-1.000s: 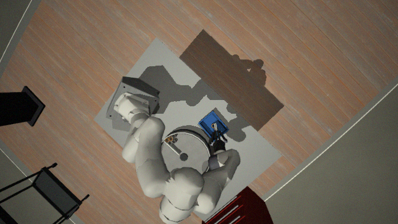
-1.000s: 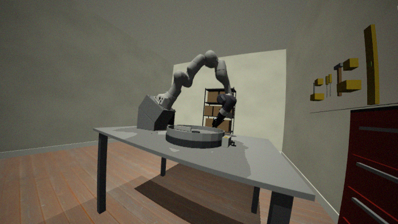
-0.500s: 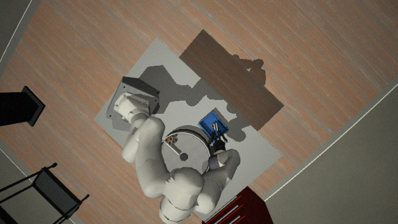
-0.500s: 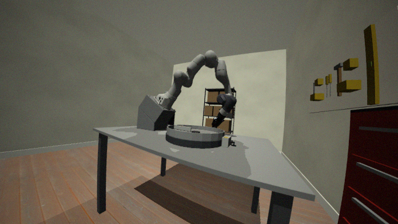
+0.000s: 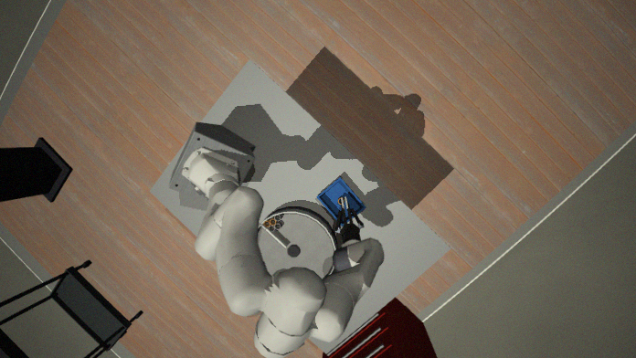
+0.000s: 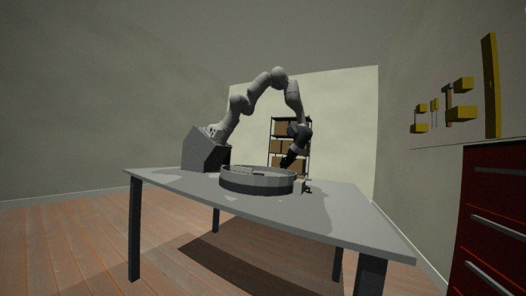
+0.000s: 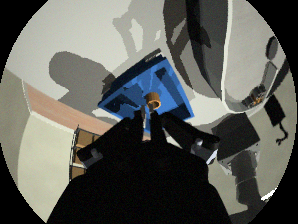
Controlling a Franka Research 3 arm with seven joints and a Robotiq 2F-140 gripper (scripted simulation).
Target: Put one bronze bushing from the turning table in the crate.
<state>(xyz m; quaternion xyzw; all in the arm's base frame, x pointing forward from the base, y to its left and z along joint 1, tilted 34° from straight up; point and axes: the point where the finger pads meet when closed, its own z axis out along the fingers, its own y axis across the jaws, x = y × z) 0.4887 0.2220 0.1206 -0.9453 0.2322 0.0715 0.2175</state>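
The 1 crate (image 5: 327, 189) (image 7: 175, 80) is hidden in the exterior view.
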